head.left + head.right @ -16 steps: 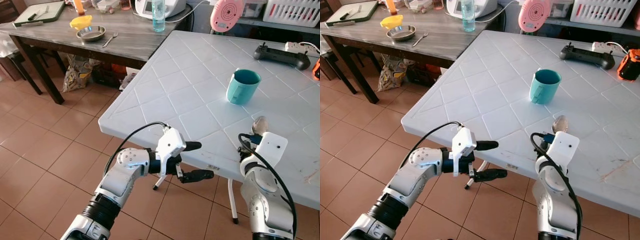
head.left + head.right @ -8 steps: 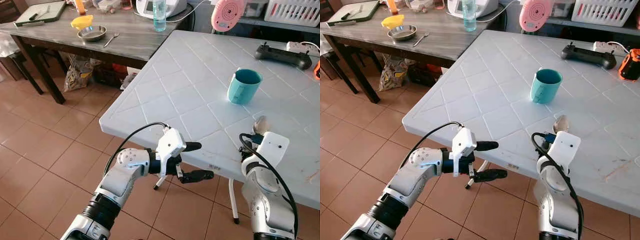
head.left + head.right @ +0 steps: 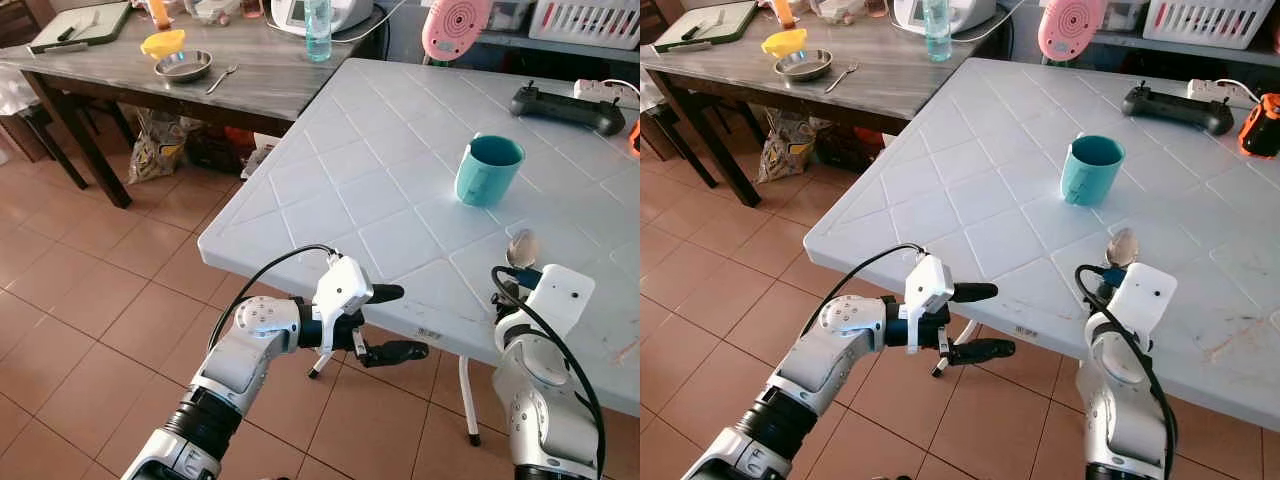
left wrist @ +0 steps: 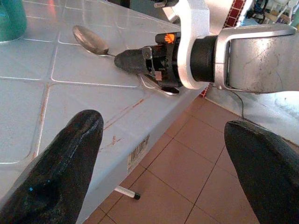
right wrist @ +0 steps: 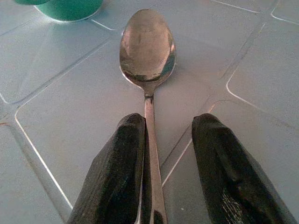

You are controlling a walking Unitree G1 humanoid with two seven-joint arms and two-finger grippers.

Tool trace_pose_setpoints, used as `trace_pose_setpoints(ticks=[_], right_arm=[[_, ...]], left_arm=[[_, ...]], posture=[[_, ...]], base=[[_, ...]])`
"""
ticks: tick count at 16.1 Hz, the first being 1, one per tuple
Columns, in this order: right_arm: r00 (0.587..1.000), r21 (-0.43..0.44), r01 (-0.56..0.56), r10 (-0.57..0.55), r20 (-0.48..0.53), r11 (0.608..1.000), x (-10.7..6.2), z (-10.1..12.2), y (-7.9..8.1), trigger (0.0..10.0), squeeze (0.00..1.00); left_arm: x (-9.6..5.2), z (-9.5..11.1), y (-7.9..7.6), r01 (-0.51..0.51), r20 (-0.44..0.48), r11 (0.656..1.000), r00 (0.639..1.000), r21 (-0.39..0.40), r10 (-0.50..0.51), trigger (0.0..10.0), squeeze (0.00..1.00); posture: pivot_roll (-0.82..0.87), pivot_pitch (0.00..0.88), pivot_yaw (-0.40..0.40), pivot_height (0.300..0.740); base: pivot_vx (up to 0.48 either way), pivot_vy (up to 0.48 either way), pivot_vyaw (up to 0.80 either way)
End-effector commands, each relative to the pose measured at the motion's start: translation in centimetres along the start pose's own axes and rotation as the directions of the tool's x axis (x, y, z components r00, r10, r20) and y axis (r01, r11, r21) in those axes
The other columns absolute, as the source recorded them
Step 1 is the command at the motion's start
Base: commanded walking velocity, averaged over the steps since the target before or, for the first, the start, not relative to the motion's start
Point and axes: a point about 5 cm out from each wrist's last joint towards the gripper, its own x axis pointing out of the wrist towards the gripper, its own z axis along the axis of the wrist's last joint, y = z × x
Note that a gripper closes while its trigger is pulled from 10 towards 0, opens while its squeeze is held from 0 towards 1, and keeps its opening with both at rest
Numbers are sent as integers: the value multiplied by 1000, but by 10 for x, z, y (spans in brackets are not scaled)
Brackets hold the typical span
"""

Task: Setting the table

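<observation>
Steel spoon (image 5: 147, 46) flat on white table (image 3: 380, 170), near teal cup (image 3: 487, 170); handle between parted right gripper (image 5: 161, 186) fingers. Left gripper (image 3: 392, 322) spread wide, off table edge.

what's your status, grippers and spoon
Right gripper open astride spoon handle on white table. Left gripper open, idle off table edge. Teal cup beyond spoon, not obstructing.
</observation>
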Motion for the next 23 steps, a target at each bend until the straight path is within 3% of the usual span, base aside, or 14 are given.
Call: trace_pose_setpoints(ticks=[1, 7, 18, 19, 20, 21, 23], right_arm=[[1000, 4, 6, -6, 11, 1000, 1, 3, -1, 10000, 0], [999, -2, -42, 42, -23, 999, 6, -4, 7, 10000, 0], [987, -18, -142, 140, -78, 990, 9, -11, 7, 10000, 0], [985, -25, -151, 149, -82, 988, 8, -12, 8, 8275, 0], [985, -29, -153, 150, -85, 988, 8, -12, 8, 4510, 0], [983, -27, -163, 160, -92, 986, 8, -13, 8, 0, 0], [972, -38, -205, 199, -127, 978, 8, -18, 12, 0, 0]], left_arm=[[2, 3, -1, 20, -9, 1000, 1000, 18, -19, 10000, 0], [3, 3, -1, 15, -9, 1000, 1000, 19, -14, 10000, 0], [3, 1, -2, 12, -13, 1000, 1000, 7, -12, 10000, 0], [3, 1, -2, 13, -14, 1000, 1000, 8, -13, 10000, 0], [3, 1, -2, 13, -14, 1000, 1000, 8, -13, 10000, 0], [3, 1, -2, 15, -15, 1000, 1000, 7, -15, 10000, 0], [3, 1, -3, 17, -16, 1000, 1000, 7, -17, 10000, 0]], posture=[[20, 118, 66, 740], [23, 116, 59, 740], [22, 124, 55, 740], [22, 124, 55, 740], [23, 124, 56, 740], [24, 124, 57, 740], [25, 125, 58, 740]], base=[[0, 0, 0], [0, 0, 0], [0, 0, 0], [0, 0, 0], [0, 0, 0], [0, 0, 0], [0, 0, 0]])
